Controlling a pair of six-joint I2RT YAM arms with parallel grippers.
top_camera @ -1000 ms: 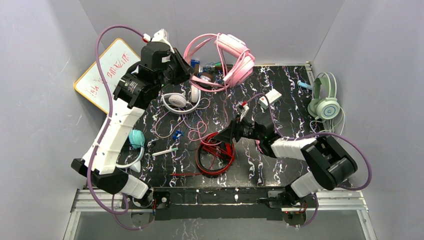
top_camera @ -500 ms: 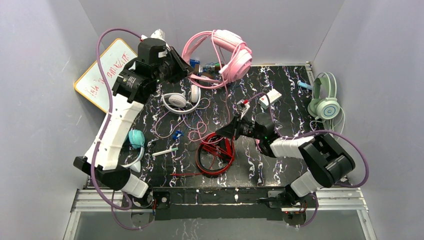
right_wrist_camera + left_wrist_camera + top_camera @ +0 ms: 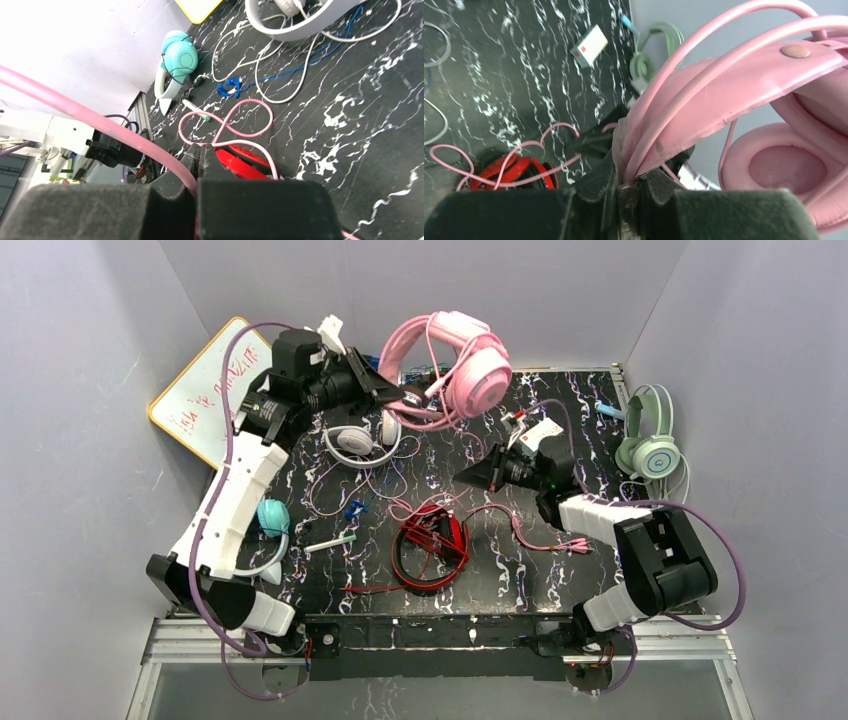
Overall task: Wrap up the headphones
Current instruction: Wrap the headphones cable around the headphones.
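- My left hand (image 3: 626, 186) is clamped on the headband of the pink headphones (image 3: 734, 85), which hang raised over the far edge of the surface (image 3: 500, 575).
- My right hand (image 3: 198, 159) is pinched together on their pink cord (image 3: 90, 122).
- The red headphones (image 3: 428, 545) lie mid-surface, nearby.

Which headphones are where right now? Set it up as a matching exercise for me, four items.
Things:
1. pink headphones
2. red headphones
3. mint green headphones
4. teal headphones

Places:
A. at the far right side
B. at the left edge of the table
C. clamped in the left tool
D. mid-table, toward the near edge

Pairs: 1-C, 2-D, 3-A, 4-B
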